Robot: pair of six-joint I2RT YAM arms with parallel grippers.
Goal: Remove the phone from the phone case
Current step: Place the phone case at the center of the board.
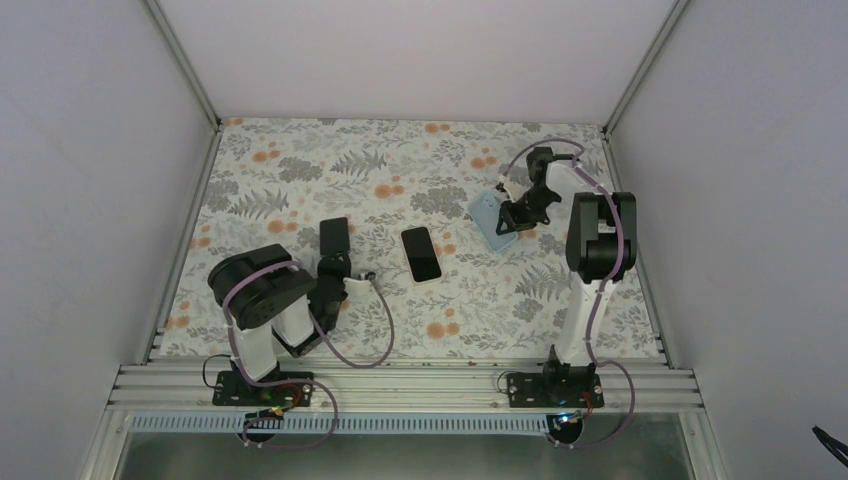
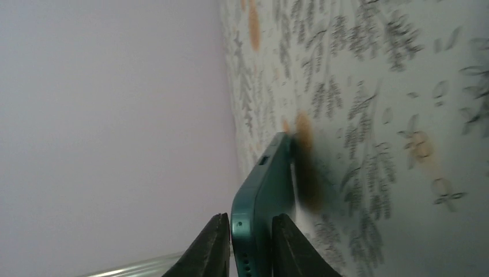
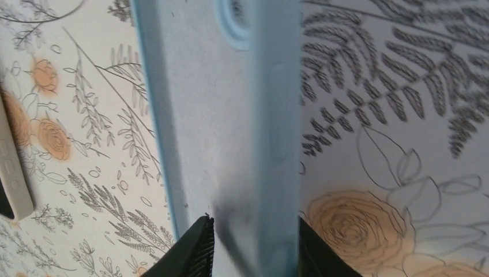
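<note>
My left gripper (image 1: 335,262) is opening around the end of a dark teal phone (image 1: 334,235), which lies at the left of the mat. In the left wrist view the phone (image 2: 265,184) stands edge-on between the fingers of my left gripper (image 2: 249,248), its far end touching the mat. My right gripper (image 1: 512,218) is opening around a light blue phone case (image 1: 488,212) at the far right. In the right wrist view the case (image 3: 230,115) sits between the fingers of my right gripper (image 3: 256,248), with its camera hole at the top.
A second phone (image 1: 421,254) in a beige case lies screen up in the middle of the floral mat (image 1: 300,180). Its edge also shows in the right wrist view (image 3: 11,179). White walls enclose the mat on three sides.
</note>
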